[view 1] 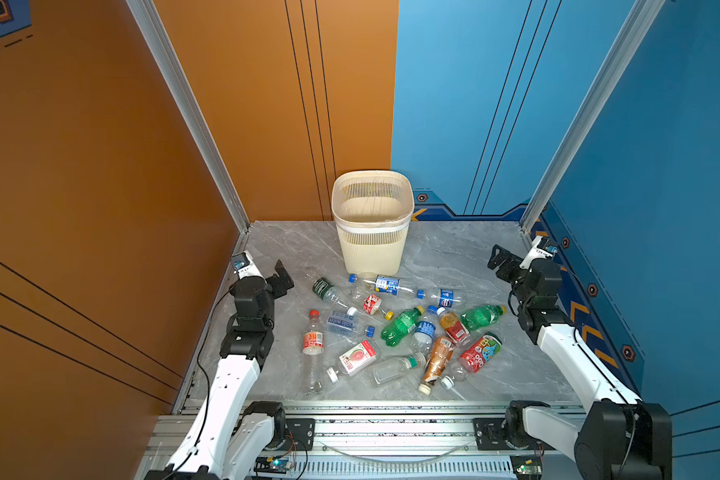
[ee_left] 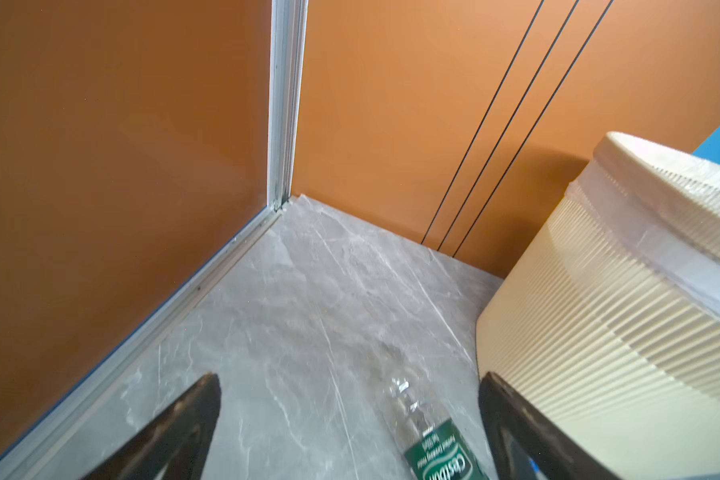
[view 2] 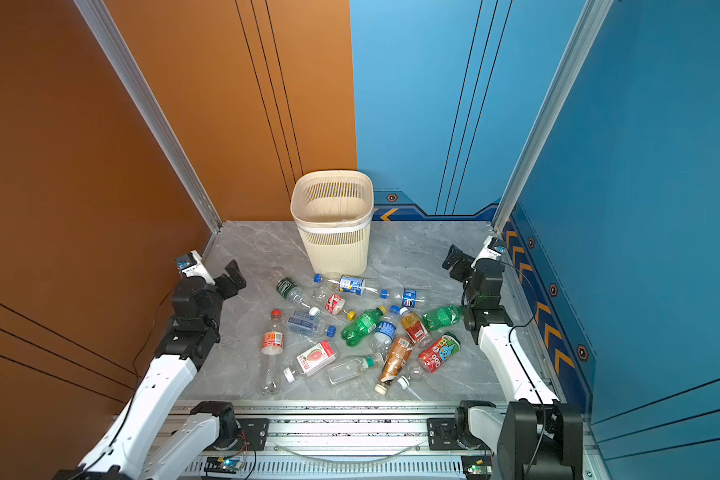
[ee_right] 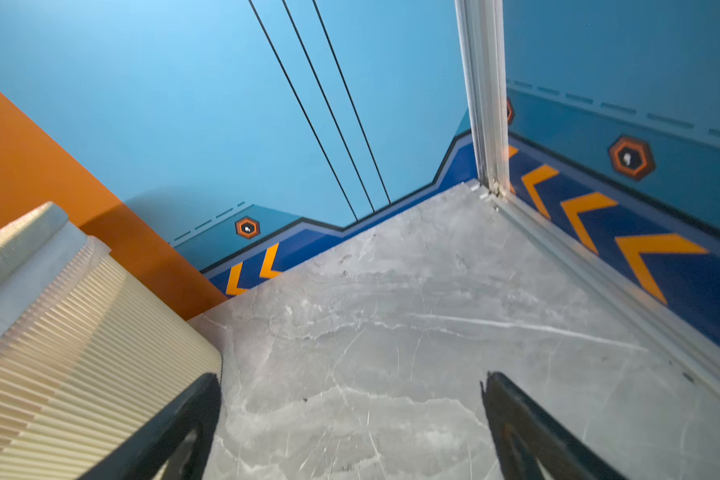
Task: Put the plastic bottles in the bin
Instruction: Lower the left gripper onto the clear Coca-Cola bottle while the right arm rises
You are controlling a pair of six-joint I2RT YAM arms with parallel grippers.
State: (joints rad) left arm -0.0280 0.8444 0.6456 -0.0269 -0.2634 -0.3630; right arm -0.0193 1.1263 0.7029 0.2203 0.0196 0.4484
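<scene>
At the left of the frame in both top views, find the left hand, raised beside the worktop edge with its jaws spread wide and nothing between them. In the left wrist view, the green-labelled bottle lies on the worktop at the lower edge of the frame, apart from either finger. Moving right, note that the plastic bottles lie scattered on their sides across the lower centre of the frame, about fifteen in number, from the red-capped clear bottle on the left to the red-labelled bottle on the right. Above them, at centre frame, the bin stands upright against the back wall; no bottle shows inside it. At the right of the frame, the right hand is likewise raised, jaws fully apart and empty, well clear of the pile. Judge the task as not yet begun: no bottle is gripped, none is binned, and every bottle remains to be moved.
</scene>
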